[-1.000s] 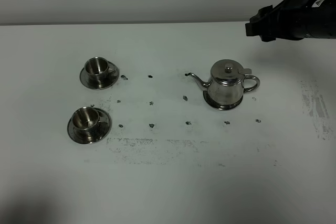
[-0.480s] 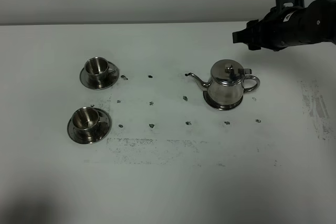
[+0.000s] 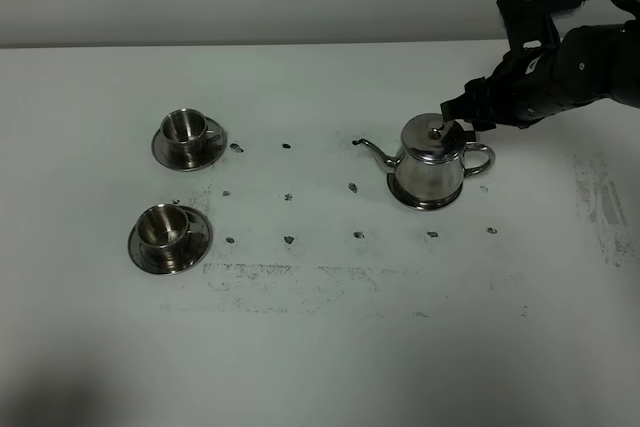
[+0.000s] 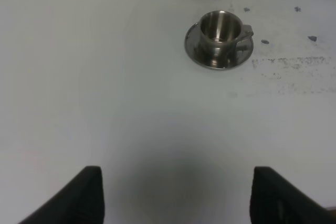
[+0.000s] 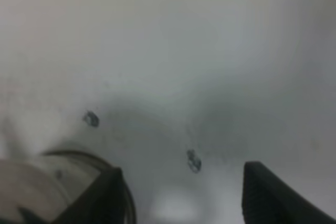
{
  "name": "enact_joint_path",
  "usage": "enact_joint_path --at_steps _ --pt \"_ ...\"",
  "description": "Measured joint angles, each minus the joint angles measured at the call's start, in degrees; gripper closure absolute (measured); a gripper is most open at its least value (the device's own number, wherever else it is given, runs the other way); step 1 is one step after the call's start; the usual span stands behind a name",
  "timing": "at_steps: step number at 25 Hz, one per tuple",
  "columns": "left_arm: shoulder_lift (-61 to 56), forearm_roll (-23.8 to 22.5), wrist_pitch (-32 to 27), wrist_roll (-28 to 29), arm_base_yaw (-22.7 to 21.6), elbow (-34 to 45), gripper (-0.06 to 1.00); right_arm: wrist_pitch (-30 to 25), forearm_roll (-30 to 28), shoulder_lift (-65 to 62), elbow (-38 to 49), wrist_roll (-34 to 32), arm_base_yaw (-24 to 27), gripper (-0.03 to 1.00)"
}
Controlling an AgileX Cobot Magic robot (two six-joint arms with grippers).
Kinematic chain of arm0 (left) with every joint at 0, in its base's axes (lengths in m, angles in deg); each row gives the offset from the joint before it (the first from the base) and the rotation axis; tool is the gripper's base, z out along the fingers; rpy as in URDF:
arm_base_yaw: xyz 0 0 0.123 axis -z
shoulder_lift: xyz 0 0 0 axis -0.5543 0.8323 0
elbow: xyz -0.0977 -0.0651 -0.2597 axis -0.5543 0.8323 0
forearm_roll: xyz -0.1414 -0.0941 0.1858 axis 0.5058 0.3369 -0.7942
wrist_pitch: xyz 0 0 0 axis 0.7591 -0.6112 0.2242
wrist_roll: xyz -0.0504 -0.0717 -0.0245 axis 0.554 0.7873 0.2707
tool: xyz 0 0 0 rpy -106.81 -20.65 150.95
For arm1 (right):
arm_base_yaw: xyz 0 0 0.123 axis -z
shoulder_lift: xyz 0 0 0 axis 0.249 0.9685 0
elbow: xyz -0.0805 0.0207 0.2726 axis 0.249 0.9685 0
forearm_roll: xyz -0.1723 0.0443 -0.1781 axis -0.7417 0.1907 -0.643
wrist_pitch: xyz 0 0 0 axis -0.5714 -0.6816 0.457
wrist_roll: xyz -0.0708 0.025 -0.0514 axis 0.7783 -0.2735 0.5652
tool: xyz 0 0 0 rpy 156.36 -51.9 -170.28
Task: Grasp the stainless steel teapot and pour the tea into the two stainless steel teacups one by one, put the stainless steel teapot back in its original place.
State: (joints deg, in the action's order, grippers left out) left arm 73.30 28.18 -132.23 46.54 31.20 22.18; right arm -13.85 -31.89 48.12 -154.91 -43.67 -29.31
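The stainless steel teapot (image 3: 432, 162) stands upright on its flat steel disc (image 3: 424, 203), the original place, right of the table's middle, spout pointing left. My right gripper (image 3: 462, 117) hovers just behind and above the lid and loop handle. In the right wrist view its jaws (image 5: 181, 203) are open, with the pot's rounded edge (image 5: 37, 190) beside one finger. The two stainless steel teacups sit on saucers at the left, one farther back (image 3: 187, 129) and one nearer (image 3: 165, 228). My left gripper (image 4: 176, 203) is open above bare table, short of the nearer cup (image 4: 220, 29). No tea shows.
Dark spots (image 3: 288, 196) dot the white table between the cups and the teapot. A smudged grey band (image 3: 290, 272) runs across the front. Faint scuffs (image 3: 600, 202) mark the right side. The table's back edge (image 3: 250, 44) meets a plain wall.
My right arm has come down and leftward from the back right corner to just above the teapot's handle. The teapot, cups and left gripper have not moved.
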Motion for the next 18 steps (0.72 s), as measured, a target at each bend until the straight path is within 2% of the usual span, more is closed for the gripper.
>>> enact_joint_path --at_steps 8,18 --pt "0.00 0.00 0.00 0.00 0.00 0.00 0.37 -6.04 -2.34 0.07 0.00 0.81 0.91 0.49" --pt "0.00 0.00 0.00 0.00 0.00 0.00 0.37 -15.39 -1.81 0.07 -0.11 4.84 0.97 0.49"
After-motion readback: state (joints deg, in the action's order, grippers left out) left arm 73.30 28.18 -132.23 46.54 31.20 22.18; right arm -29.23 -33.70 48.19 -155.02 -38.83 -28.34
